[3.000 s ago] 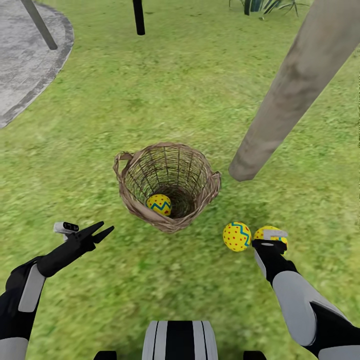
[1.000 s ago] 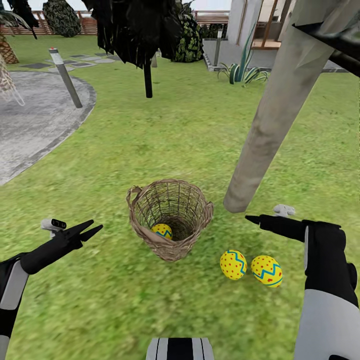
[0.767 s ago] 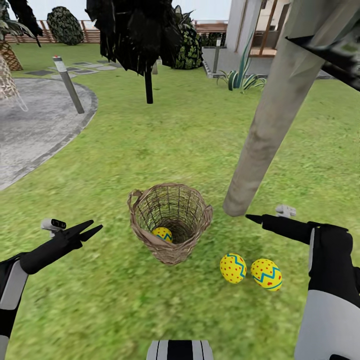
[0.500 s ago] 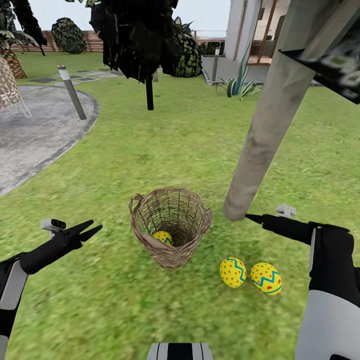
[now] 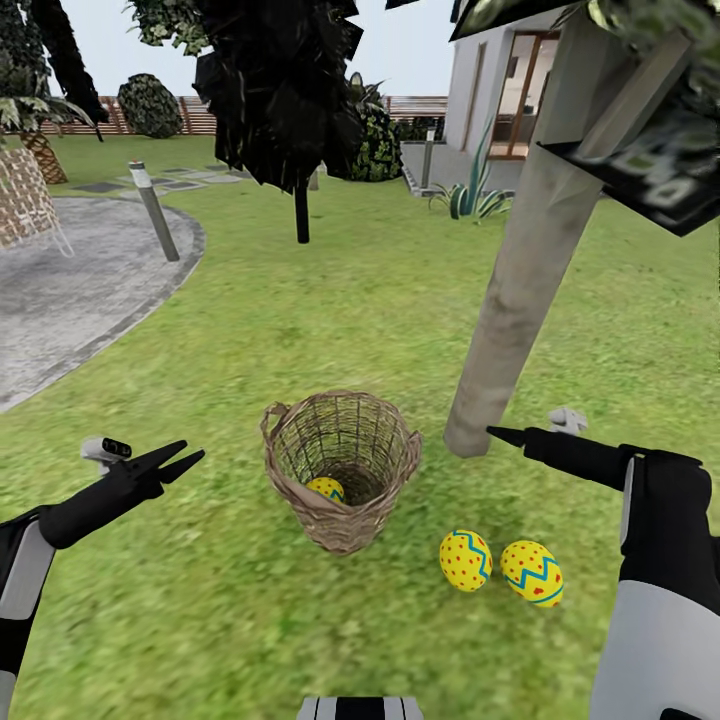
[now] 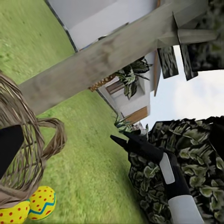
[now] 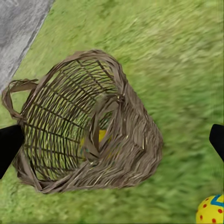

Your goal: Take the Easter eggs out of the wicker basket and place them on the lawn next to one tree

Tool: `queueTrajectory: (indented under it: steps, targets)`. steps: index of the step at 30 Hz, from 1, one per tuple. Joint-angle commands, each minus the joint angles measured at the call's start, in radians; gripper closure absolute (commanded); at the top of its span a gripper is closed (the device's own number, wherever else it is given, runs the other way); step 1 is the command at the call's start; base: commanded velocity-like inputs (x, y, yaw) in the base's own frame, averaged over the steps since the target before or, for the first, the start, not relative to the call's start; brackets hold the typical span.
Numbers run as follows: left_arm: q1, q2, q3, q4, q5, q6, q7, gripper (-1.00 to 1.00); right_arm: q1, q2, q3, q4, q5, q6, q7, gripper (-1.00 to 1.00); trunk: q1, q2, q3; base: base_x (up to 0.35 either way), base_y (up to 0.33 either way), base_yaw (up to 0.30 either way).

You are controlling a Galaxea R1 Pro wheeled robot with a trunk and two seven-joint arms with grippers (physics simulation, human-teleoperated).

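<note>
- On the lawn (image 5: 300, 330), the wicker basket (image 5: 342, 470) stands upright just beside the foot of the pale-trunked tree (image 5: 520, 270), with one yellow zigzag egg (image 5: 326, 489) lying at its bottom.
- Two more Easter eggs rest on the grass side by side, almost touching: one (image 5: 465, 560) nearer the basket, the other (image 5: 532, 573) beyond it, both near the trunk's base.
- My left gripper (image 5: 185, 458) hangs above the grass, apart from the basket, its fingers spread and holding nothing.
- My right gripper (image 5: 497, 433) hovers by the foot of the trunk, above the two eggs; in the head view its fingers look pressed to a point, yet its own camera shows them wide apart either side of the basket, so it is open and empty.
- A grey paved path (image 5: 70, 290) curves along the lawn's far left edge.
</note>
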Motion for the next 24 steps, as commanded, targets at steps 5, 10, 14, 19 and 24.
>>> queueTrajectory:
  steps: [5,10,14,19,24]
  targets:
    - [-0.003,0.001,0.0,0.001,0.003,0.008,0.0,-1.0,-0.001,0.002,0.001,-0.001,0.01,0.003,0.019,-1.0,-0.002,0.001,0.019,0.0,0.0,0.026]
    - [-0.005,0.002,0.0,0.002,0.001,0.008,0.001,-1.0,-0.001,0.0,0.001,-0.001,0.01,0.001,0.032,-1.0,-0.005,0.002,0.038,0.0,0.0,0.193]
    - [-0.005,0.006,0.001,0.003,0.001,0.008,0.001,-1.0,0.0,0.003,0.003,-0.001,0.01,0.001,0.033,-1.0,-0.006,0.003,0.053,0.0,0.0,0.272]
    - [-0.005,0.022,0.006,0.005,0.002,0.008,-0.001,-1.0,0.0,0.007,0.032,0.001,0.019,0.002,0.03,-1.0,-0.009,0.004,0.073,0.0,0.0,0.285]
    - [-0.005,0.023,0.008,0.005,0.002,0.008,-0.001,-1.0,0.0,0.01,0.137,0.005,0.024,0.01,0.013,-1.0,-0.011,0.005,0.092,0.0,0.0,0.287]
